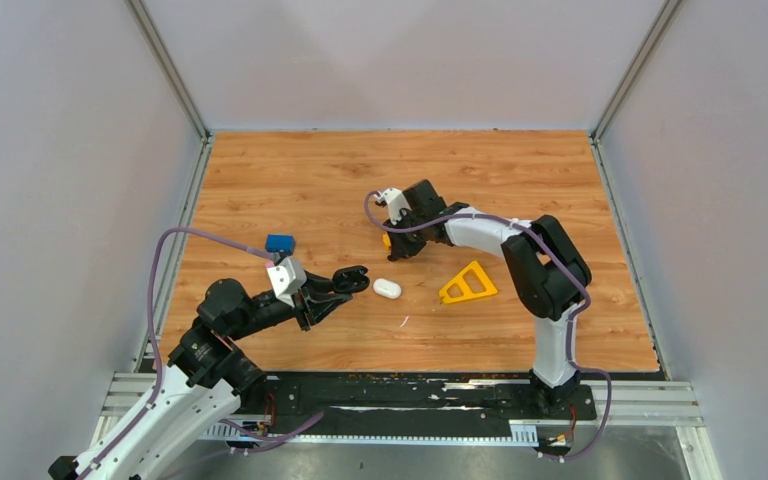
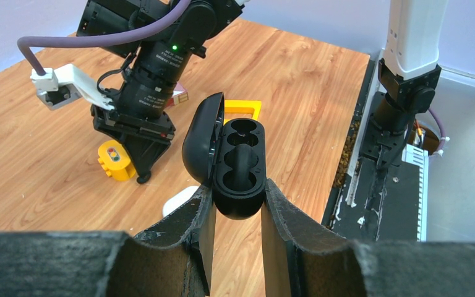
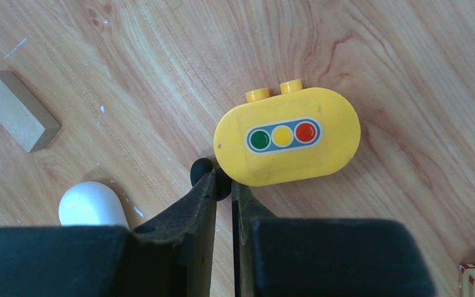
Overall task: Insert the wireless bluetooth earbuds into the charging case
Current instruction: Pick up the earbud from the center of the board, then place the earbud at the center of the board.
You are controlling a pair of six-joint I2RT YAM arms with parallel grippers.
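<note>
L end effector (image 2: pixel 238 187) tight on 1 blk case (image 2: pixel 242 158); R end effector (image 3: pixel 222 180) tight on 1 blk earbud (image 3: pixel 201 169).

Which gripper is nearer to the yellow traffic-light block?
Right. The right gripper is just beside the block, tips at a black earbud by its edge. The left gripper holds the open case well apart from it.
</note>
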